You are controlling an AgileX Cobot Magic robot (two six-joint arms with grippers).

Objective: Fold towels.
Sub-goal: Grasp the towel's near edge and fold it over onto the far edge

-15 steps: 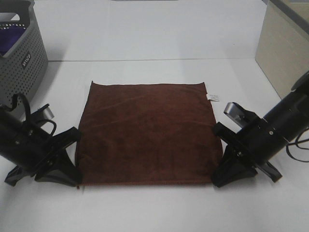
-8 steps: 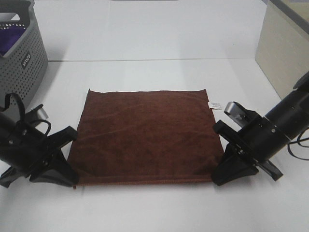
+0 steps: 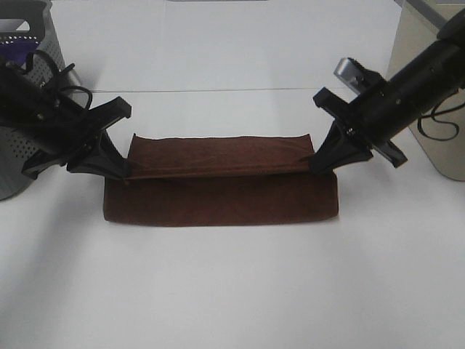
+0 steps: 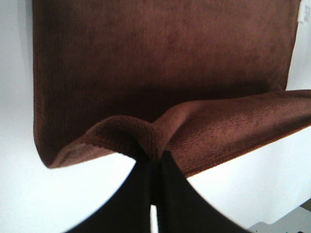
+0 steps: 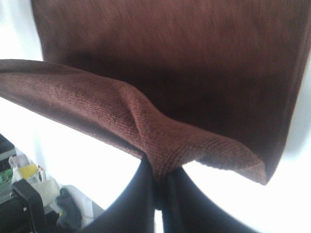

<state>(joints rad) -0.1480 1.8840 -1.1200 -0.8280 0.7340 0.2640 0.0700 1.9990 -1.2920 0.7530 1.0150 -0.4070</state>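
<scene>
The dark reddish-brown towel [image 3: 218, 206] lies mid-table, doubled over on itself. Its near edge is raised and held as a taut strip [image 3: 218, 155] over the far half. My left gripper [image 3: 123, 174] is shut on the strip's left corner and my right gripper [image 3: 317, 166] is shut on its right corner. In the left wrist view the towel [image 4: 160, 63] bunches where the gripper [image 4: 154, 158] pinches it, and a white tag [image 4: 305, 14] shows at one edge. The right wrist view shows the towel [image 5: 170, 58] pinched in the same way by the gripper [image 5: 158, 177].
A grey perforated basket [image 3: 36, 29] stands at the far left, partly behind my left arm. A beige box [image 3: 415, 43] stands at the far right behind my right arm. The white table [image 3: 232, 291] stretches in front of the towel.
Both grippers have lifted the towel's near corners and carried them toward the far edge. The flat towel is now doubled over with a fold at the front.
</scene>
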